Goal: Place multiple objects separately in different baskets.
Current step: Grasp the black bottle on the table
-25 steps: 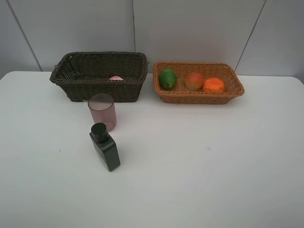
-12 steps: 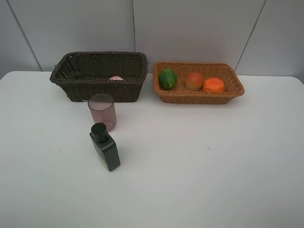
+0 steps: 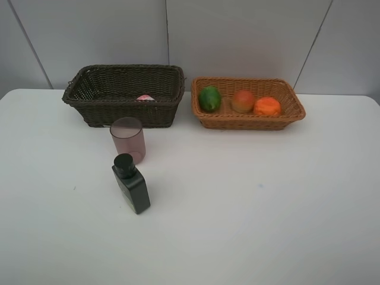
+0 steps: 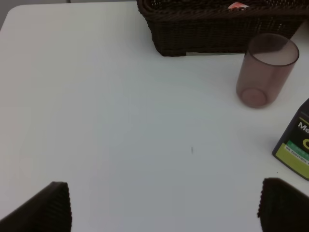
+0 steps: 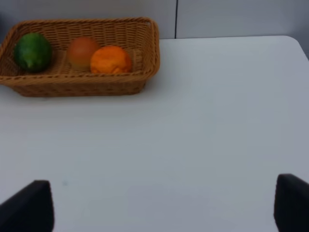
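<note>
Dark brown basket (image 3: 130, 113) is noted upper left of the high view, tan basket (image 3: 249, 123) just beside it, upper right. In the tan basket, left to right, are laid green fruit (image 3: 209, 98), peach-coloured fruit (image 3: 242, 101) and orange (image 3: 267, 106). A pink item (image 3: 145, 98), mostly hidden, is glimpsed inside the dark basket. Mauve cup (image 3: 127, 139) is stood upright just below that basket; black square bottle (image 3: 133, 187) upright below the cup, left of centre. Left gripper (image 4: 166, 208) and right gripper (image 5: 159, 208) are spread wide above the white table (image 3: 267, 196), nothing grasped.
</note>
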You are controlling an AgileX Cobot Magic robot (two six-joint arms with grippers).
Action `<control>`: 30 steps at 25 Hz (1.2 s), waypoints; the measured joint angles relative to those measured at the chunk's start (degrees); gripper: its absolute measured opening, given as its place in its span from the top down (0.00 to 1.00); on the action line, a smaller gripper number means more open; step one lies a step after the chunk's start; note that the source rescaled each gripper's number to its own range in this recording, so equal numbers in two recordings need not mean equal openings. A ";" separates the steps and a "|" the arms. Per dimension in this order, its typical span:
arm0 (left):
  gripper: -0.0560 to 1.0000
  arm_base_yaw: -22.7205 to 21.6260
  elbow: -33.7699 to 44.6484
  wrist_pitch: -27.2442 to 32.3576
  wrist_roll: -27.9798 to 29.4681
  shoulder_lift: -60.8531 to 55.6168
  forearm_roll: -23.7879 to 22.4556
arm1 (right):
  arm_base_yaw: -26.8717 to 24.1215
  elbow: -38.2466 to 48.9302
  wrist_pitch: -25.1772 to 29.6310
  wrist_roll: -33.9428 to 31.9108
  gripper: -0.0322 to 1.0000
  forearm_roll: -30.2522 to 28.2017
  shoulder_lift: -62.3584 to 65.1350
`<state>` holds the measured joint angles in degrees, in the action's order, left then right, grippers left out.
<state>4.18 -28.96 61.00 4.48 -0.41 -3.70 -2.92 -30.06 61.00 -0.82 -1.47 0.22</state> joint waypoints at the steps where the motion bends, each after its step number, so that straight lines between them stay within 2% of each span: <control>1: 0.00 0.00 0.00 0.00 0.00 0.00 0.00 | -0.13 0.00 0.00 0.00 0.01 -0.06 0.00; 30: 0.00 0.00 0.00 0.00 0.00 0.00 0.00 | -0.42 0.00 -0.05 0.00 0.01 -0.37 0.00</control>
<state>4.18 -28.96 61.00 4.48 -0.41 -3.70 -3.34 -30.06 60.95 -0.82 -1.84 0.22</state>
